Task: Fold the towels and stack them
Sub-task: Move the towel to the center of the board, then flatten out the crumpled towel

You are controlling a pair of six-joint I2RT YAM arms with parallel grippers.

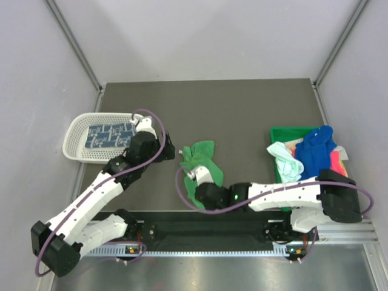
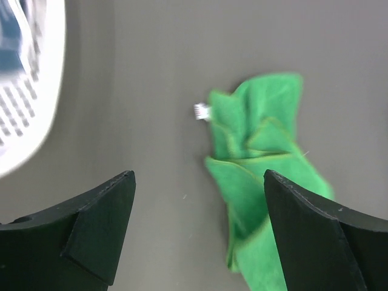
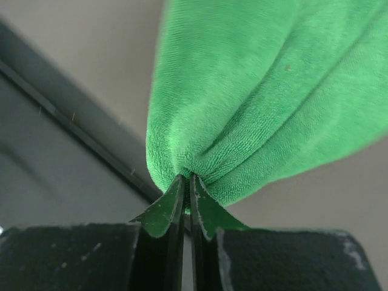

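A crumpled green towel (image 1: 199,156) lies mid-table. My right gripper (image 1: 193,174) is shut on its near end, and the right wrist view shows the fingertips (image 3: 187,179) pinching a gathered fold of green towel (image 3: 260,91). My left gripper (image 1: 165,144) hovers open just left of that towel, with bare table between its black fingers (image 2: 97,224); the green towel (image 2: 260,133) lies beside its right finger. A blue-and-white patterned towel (image 1: 109,134) lies folded in the white basket. Pale mint (image 1: 286,159), royal blue (image 1: 316,148) and pink (image 1: 336,160) towels are heaped in the green bin.
The white mesh basket (image 1: 73,142) stands at the table's left edge, its rim (image 2: 36,91) close to my left gripper. The green plastic bin (image 1: 279,130) stands at the right edge. A black rail (image 1: 212,227) runs along the near edge by the arm bases.
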